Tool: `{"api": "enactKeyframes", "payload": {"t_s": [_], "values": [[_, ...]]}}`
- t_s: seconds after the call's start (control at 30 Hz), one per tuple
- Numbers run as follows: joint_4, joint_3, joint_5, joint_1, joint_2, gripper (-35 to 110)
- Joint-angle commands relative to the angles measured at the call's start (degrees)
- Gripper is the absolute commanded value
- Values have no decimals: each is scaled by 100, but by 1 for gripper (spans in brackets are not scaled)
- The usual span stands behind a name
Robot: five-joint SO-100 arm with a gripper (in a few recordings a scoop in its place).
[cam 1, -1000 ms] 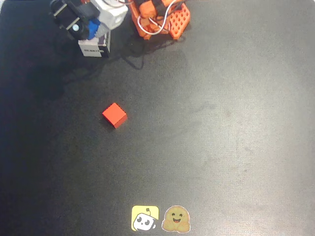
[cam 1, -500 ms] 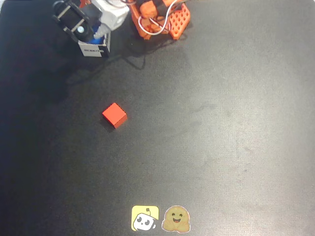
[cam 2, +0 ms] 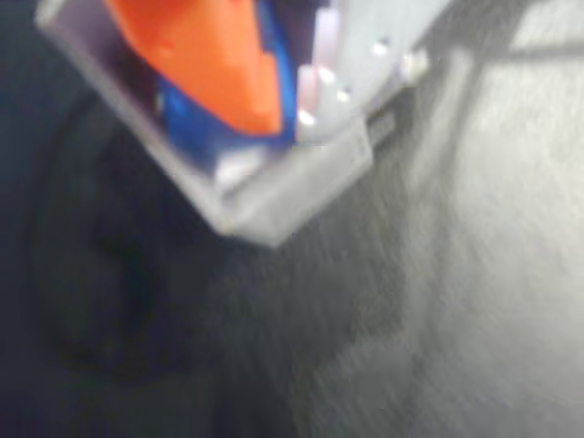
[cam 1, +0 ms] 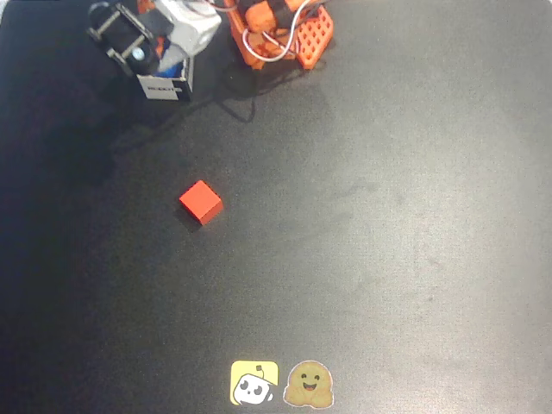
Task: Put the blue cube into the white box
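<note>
While my gripper (cam 1: 155, 60) hangs over the small white thin-walled box (cam 1: 164, 86), I go slow. Its orange finger (cam 2: 214, 55) touches the little bright blue cube (cam 2: 187, 114) inside, but I cannot tell if it pinches. I should let go, then lift straight up.

The arm's base (cam 1: 280, 34), at twelve o'clock in the overhead view, is bright orange with a perforated grid plate and looped white cables. A white block (cam 1: 191, 28) joins it to a black camera housing with a round lens. The wrist view shows the pincer's (cam 2: 260, 96) orange, tapered finger (cam 2: 214, 55).
</note>
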Motion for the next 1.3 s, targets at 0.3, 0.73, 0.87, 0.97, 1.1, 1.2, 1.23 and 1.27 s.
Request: {"api": "enactKeyframes", "payload": {"t_s": [0.3,0.73,0.87,0.97,1.1,1.2,1.23,1.27], "values": [[-598,-703,879,-3261,-167,0],[-606,-519,1635,-5818,149,0],[-562,185,1644,-6152,1055,0],[-475,642,1652,-6311,1617,0],[-457,879,1617,-6337,1617,0],[-466,1143,1635,-6311,1617,0],[-475,1257,1661,-6293,1617,0],[-475,1362,1714,-6293,1617,0]]}}
